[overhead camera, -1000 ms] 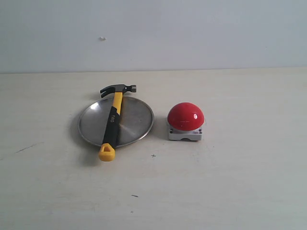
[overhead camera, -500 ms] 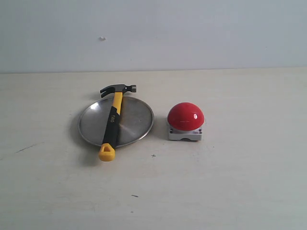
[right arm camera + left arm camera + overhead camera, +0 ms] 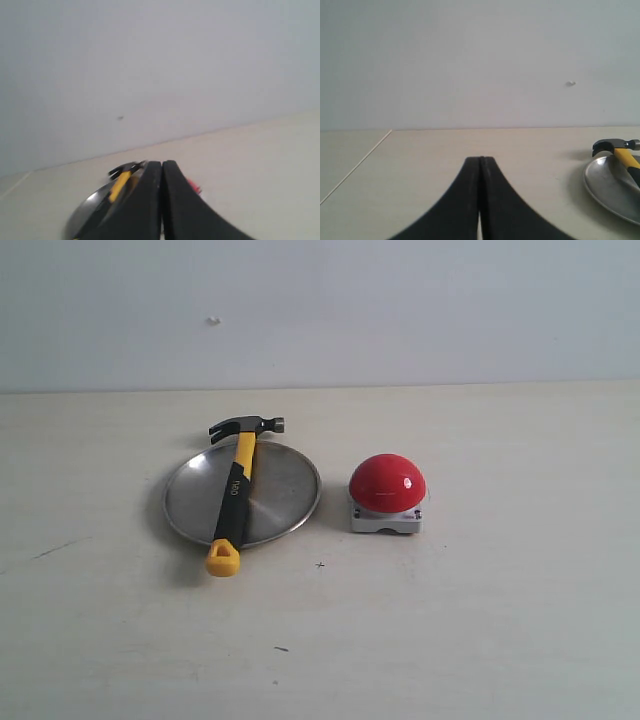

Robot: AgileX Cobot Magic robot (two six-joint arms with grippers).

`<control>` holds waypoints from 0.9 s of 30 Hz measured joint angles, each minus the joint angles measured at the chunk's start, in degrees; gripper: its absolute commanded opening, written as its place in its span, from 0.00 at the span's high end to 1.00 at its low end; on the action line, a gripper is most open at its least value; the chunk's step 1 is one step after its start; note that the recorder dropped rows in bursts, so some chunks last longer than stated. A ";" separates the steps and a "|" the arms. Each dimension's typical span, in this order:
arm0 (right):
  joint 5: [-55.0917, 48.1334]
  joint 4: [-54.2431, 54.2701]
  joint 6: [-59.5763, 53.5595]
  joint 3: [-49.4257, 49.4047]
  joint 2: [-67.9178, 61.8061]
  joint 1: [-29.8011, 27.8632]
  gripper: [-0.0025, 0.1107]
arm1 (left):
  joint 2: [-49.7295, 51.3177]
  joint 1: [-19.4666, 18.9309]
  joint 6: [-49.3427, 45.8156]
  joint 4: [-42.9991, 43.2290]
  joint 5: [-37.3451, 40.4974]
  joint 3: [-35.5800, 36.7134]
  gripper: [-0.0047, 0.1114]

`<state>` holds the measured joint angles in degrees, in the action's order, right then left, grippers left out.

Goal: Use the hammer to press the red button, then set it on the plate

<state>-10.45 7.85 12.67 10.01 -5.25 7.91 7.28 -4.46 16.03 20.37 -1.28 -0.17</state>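
The hammer (image 3: 235,490) lies across the silver plate (image 3: 285,490), dark head past the far rim, yellow handle end overhanging the near rim. The red button (image 3: 387,482) sits on its grey base just right of the plate. Neither gripper shows in the exterior view. My left gripper (image 3: 480,159) is shut and empty, well away from the plate (image 3: 607,182) and hammer (image 3: 620,150). My right gripper (image 3: 162,163) is shut and empty; behind its fingers I glimpse the hammer (image 3: 120,182), the plate (image 3: 87,210) and a sliver of red button (image 3: 192,187).
A pale table (image 3: 480,620) runs back to a plain light wall (image 3: 400,310). A table seam or edge (image 3: 355,167) shows in the left wrist view.
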 measured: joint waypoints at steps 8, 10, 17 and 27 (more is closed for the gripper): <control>9.35 -3.25 -6.28 -9.47 4.86 -9.94 0.98 | 0.00 0.00 0.00 0.00 0.22 0.00 0.96; 9.24 -3.53 -7.27 -9.77 4.86 -10.72 0.98 | 0.00 0.00 0.00 0.00 0.35 0.00 0.96; 9.50 -4.55 -10.03 -9.77 4.86 -12.35 0.98 | 0.00 0.00 -0.15 0.00 0.42 0.00 0.96; 9.59 -3.96 -9.59 -9.77 4.86 -12.35 0.98 | 0.00 0.00 -0.15 0.00 1.69 0.00 0.96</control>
<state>-0.85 3.89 3.08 0.24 -0.39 -4.44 7.28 -4.46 15.88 20.37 0.41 -0.17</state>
